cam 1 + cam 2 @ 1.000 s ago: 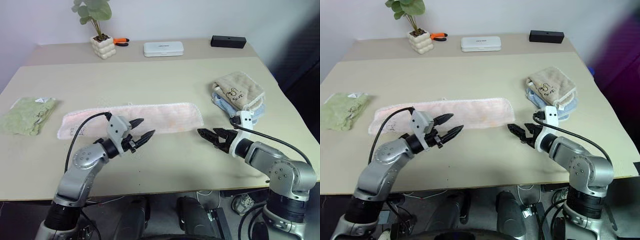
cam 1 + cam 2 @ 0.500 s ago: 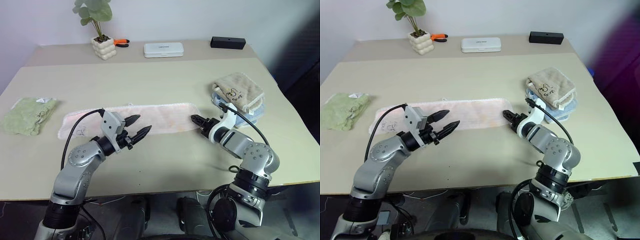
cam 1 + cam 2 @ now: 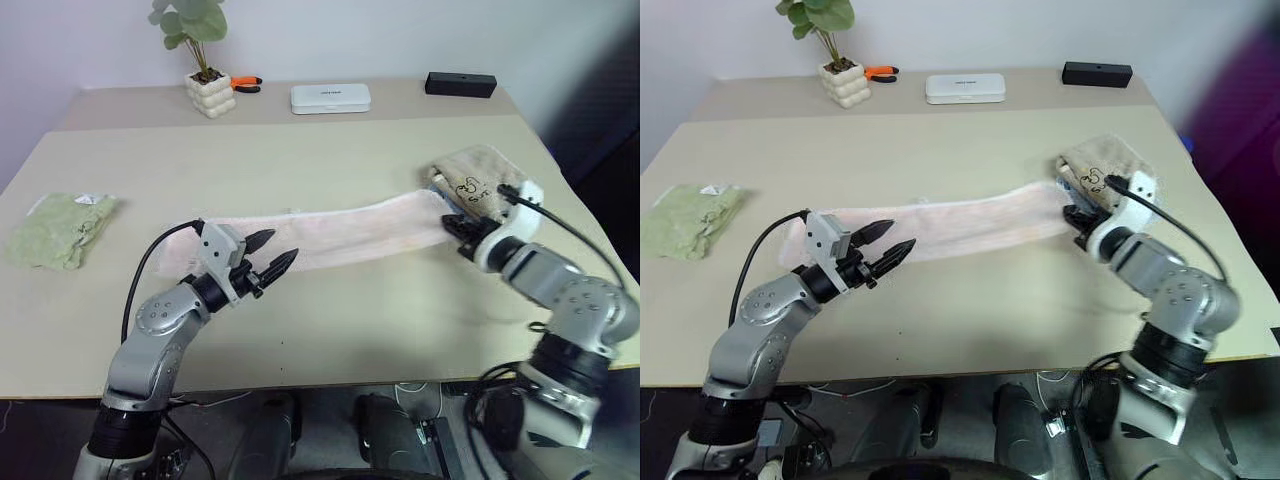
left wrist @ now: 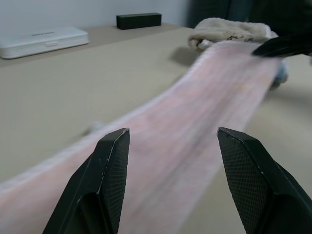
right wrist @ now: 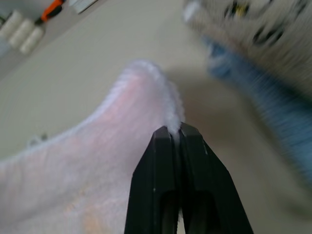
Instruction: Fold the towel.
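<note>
Pale pink terry, the towel [image 3: 345, 228] stretches in a long band across the beige tabletop [image 3: 330, 150], its right end raised off the surface; the right pincer [image 3: 455, 224] is clamped tight on that end's white edge, the cloth nipped between its two black fingers [image 5: 168, 161]; that end hangs just beside the folded beige towel [image 3: 480, 178], which rests on something blue; the left pincer [image 3: 273, 253] hovers over the towel's left part with its fingers [image 4: 109, 170] spread apart and nothing between them; a light green towel [image 3: 55, 228] lies well apart at the left edge; along the far side stand a potted plant [image 3: 200, 55], an orange tool [image 3: 243, 83], a white case [image 3: 331, 97] and a black box [image 3: 460, 84]
</note>
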`<state>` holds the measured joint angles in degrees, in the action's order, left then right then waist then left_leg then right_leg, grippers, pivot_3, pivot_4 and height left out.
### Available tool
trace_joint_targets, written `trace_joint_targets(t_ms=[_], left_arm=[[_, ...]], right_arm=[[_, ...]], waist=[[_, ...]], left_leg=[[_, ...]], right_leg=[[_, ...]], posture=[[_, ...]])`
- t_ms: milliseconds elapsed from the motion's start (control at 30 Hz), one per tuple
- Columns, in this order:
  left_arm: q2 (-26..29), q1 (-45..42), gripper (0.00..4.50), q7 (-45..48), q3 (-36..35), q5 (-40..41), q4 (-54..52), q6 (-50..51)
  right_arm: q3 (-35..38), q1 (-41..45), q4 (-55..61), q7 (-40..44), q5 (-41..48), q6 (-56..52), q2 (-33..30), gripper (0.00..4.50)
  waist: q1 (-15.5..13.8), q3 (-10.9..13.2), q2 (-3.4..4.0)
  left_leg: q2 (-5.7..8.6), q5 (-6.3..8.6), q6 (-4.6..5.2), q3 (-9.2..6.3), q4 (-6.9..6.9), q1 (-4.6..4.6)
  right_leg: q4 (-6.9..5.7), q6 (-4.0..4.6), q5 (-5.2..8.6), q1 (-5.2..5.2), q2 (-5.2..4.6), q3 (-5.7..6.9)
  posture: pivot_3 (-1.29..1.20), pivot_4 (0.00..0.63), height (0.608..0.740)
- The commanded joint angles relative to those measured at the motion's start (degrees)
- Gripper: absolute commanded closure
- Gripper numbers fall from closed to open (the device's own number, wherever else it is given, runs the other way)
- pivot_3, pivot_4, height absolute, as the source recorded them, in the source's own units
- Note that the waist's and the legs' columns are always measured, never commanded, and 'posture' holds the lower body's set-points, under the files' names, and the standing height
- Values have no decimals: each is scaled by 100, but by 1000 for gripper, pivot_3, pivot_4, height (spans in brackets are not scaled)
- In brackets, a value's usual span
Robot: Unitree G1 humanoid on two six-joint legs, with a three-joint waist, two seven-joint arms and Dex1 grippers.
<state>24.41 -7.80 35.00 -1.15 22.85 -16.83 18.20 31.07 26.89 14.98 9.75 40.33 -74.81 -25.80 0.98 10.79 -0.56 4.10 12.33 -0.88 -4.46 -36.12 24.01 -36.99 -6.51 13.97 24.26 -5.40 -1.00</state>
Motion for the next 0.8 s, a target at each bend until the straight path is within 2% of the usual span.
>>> trace_joint_targets(t_ms=[33, 100, 167, 333, 467, 600, 733, 800], left_arm=[[59, -146, 1602, 87, -104, -75, 83, -207], [60, -224, 1602, 95, -107, -91, 172, -256], [32, -279, 1602, 58, -102, -96, 161, -254], [-43, -252, 1602, -66, -94, -120, 58, -228], [-91, -148, 1602, -211, -81, -146, -127, -186], [-71, -4, 1602, -327, -147, -118, -309, -112], [-26, 84, 1602, -399, -190, -118, -404, -67], [-20, 85, 1602, -422, -209, -97, -420, -46]], right_arm=[[-599, -128, 496, 653, 14, 318, -587, 4457], [-1224, -164, 765, 1034, -130, 623, -977, 4457], [-1866, 63, 982, 1278, -167, 868, -980, 4457], [-3215, 488, 1052, 1457, -471, 1367, -471, 4457], [-4051, 623, 624, 1409, -973, 1714, -19, 4457], [-4625, 660, 213, 1529, -1409, 2078, 205, 4457], [-4638, 736, -72, 1573, -1546, 2207, 465, 4457], [-4529, 713, -1, 1726, -1444, 2158, 489, 3893]], waist=[[18, 0, 0], [19, 0, -1], [35, 0, -1], [-16, 1, -4], [-45, 1, -6], [-33, 0, -8], [-19, 0, -8], [-23, 0, -8]], left_leg=[[-4, 0, 0, 1, 0, -1], [-6, 0, 0, 1, 1, -1], [-8, 0, 0, 4, 0, 0], [-9, 0, 0, -1, -2, 4], [-2, 0, -1, -5, -2, 10], [5, 0, -1, -8, -4, 15], [2, 0, -2, -8, -1, 15], [1, 0, -2, -9, -1, 15]], right_leg=[[1, 0, 0, 0, 2, -1], [2, 0, 1, 0, 4, 0], [3, 0, 2, 1, 5, -2], [6, -3, 1, 1, 4, 1], [12, -3, 0, 3, -2, 3], [15, -2, -1, 5, -7, 5], [9, -2, -1, 12, -4, 5], [8, -2, -1, 13, -3, 5]], posture=[[0, 150, 729], [0, 150, 729], [0, 150, 729], [0, 150, 729], [0, 150, 729], [0, 150, 729], [0, 150, 729], [0, 150, 729]])
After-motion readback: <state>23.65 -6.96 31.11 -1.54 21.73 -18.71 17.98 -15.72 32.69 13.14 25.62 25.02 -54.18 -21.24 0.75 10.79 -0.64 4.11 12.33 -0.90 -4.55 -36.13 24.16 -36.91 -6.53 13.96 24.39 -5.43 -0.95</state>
